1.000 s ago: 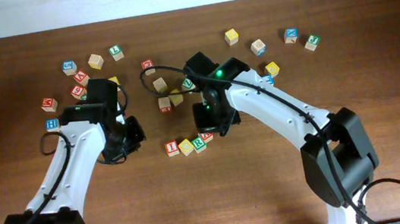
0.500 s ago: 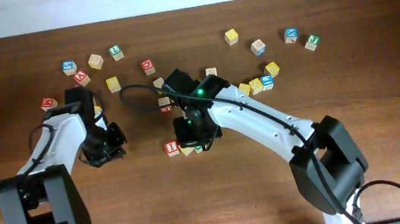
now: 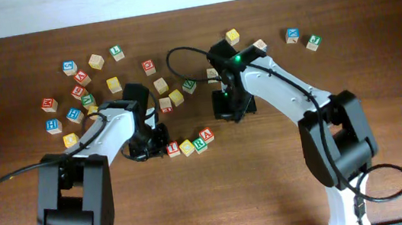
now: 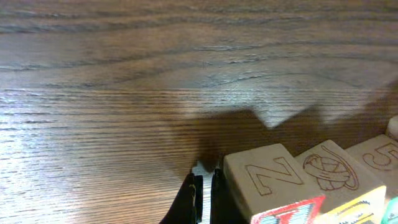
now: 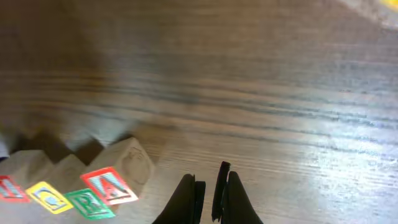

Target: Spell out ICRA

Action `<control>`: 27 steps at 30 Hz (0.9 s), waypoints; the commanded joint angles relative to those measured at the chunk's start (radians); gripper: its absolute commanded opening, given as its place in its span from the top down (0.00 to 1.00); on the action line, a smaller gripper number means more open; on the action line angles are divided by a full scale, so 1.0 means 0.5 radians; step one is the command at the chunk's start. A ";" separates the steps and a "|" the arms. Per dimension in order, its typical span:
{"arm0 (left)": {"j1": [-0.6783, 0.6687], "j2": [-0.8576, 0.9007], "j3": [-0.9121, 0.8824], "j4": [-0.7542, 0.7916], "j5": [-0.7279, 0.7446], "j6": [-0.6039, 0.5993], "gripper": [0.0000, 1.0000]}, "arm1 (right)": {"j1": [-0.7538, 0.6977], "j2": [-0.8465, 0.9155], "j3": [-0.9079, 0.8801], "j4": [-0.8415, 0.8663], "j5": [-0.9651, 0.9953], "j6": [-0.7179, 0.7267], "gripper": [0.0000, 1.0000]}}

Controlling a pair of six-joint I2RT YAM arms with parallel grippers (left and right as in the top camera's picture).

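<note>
Four letter cubes lie in a row at the table's middle: red "I" (image 3: 173,148), yellow "C" (image 3: 187,148), green "R" (image 3: 199,143) and red "A" (image 3: 206,136), the A set slightly higher. My left gripper (image 3: 158,147) is shut and empty, its tips right beside the I cube's left side; the left wrist view shows the gripper (image 4: 206,186) next to that cube's wooden side face (image 4: 267,177). My right gripper (image 3: 229,112) is shut and empty, up and to the right of the row. The right wrist view shows the gripper (image 5: 209,186) with the A (image 5: 109,185), R (image 5: 91,203) and C (image 5: 47,196) at lower left.
Several loose letter cubes are scattered at the back left (image 3: 78,90). Others lie just behind the row (image 3: 176,97), (image 3: 161,85), (image 3: 189,86). More sit at the back right (image 3: 232,36), (image 3: 293,35), (image 3: 314,42). Cables trail from both arms.
My right gripper has come away from the row and moved up and right, leaving the A cube at the row's right end. My left gripper has moved right, up to the I cube.
</note>
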 commanded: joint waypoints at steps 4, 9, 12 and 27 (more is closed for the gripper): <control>-0.011 0.022 -0.007 0.094 0.023 0.001 1.00 | 0.007 -0.009 -0.004 -0.076 0.019 -0.029 0.96; -0.017 0.022 -0.007 0.103 0.032 0.314 1.00 | 0.007 -0.008 -0.004 -0.087 0.019 -0.080 0.96; -0.037 0.022 -0.007 0.108 0.030 0.463 1.00 | 0.007 -0.008 -0.004 -0.088 0.019 -0.080 0.96; -0.026 0.022 -0.006 -0.127 0.144 0.660 1.00 | 0.010 0.006 -0.005 -0.406 -0.121 -0.088 0.96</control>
